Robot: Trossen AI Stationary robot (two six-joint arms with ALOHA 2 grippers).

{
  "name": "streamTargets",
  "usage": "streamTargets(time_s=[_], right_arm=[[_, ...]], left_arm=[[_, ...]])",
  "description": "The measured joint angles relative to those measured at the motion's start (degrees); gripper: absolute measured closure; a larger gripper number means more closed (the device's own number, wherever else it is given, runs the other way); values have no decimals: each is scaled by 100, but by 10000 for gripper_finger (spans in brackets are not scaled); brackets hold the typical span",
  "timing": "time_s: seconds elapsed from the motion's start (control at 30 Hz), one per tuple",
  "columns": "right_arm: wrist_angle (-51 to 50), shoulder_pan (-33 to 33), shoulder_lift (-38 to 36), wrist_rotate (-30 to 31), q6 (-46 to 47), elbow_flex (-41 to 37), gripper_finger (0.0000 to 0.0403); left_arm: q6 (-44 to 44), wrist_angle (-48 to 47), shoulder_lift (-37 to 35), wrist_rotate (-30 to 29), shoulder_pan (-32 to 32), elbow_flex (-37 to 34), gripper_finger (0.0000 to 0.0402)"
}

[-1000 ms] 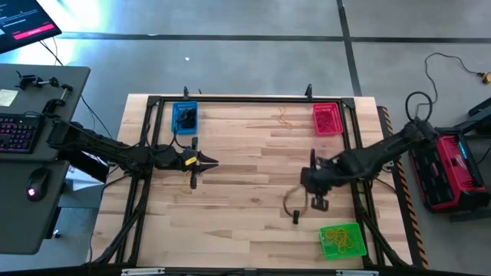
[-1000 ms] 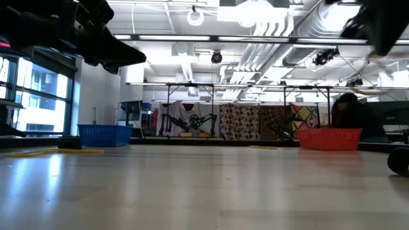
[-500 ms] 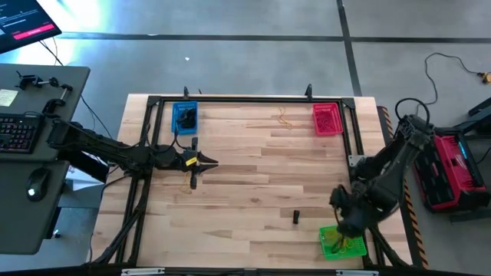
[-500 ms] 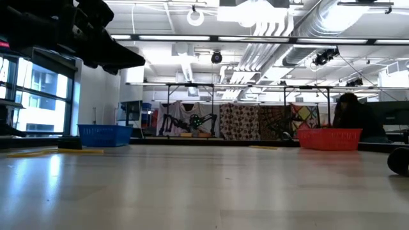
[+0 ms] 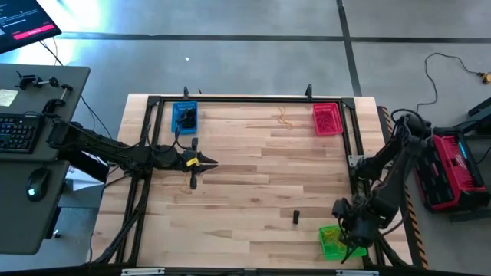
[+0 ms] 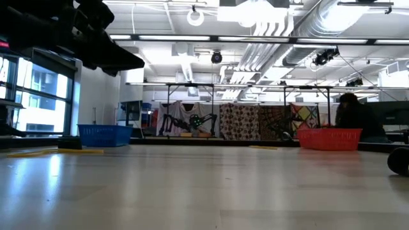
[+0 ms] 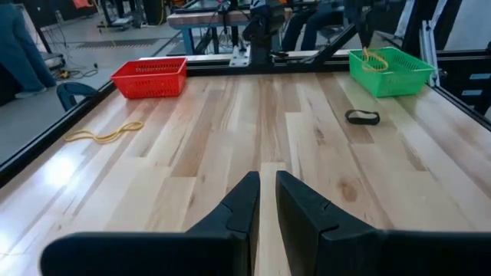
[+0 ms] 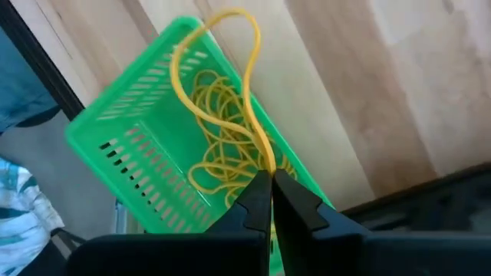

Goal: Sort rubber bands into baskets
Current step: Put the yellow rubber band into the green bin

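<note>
A pale wooden desk of long planks sits inside a black metal frame, with 2 dark robot arms reaching in from either side.

At the far left corner stands a blue basket, a small rectangular plastic tray with mesh sides and something dark inside. Just in front of it the left end effector hovers over the planks, its 2 tapered fingers nearly together with only a narrow gap and nothing between them.

Toward the middle of the far edge lies a loose yellow rubber band, a thin, limp, crumpled loop flat on the wood. A small black rubber band lies alone nearer the front.

At the far right corner stands a red basket of the same mesh plastic. At the front right is the green basket, already holding a tangle of yellow bands. Directly above it the right end effector is clamped on a yellow-orange rubber band, which arches in a floppy loop over the basket.

These bands look very light, soft and stretchy, likely to cling or spring. A pinch on 1 strand, where a loop lifts off the wood, seems the best hold.
</note>
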Motion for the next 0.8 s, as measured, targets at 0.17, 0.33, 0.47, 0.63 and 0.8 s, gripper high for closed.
streamTargets(time_s=[0.17, 0.33, 0.47, 0.63, 0.8], right_arm=[[796, 31, 2, -288, 72, -622, 403], [1611, 31, 3, -587, 151, -1108, 403], [1677, 31, 4, -604, 149, -1155, 403], [1602, 31, 2, -602, 394, -906, 402], [1317, 31, 2, -557, 693, -594, 400]], left_arm=[[-105, -2, 0, 117, 2, -1, 367], [-103, -3, 0, 153, 2, -1, 367], [-100, -4, 0, 153, 2, -1, 367], [-98, -5, 0, 153, 2, -1, 367], [-92, -75, 0, 153, 2, -1, 367]])
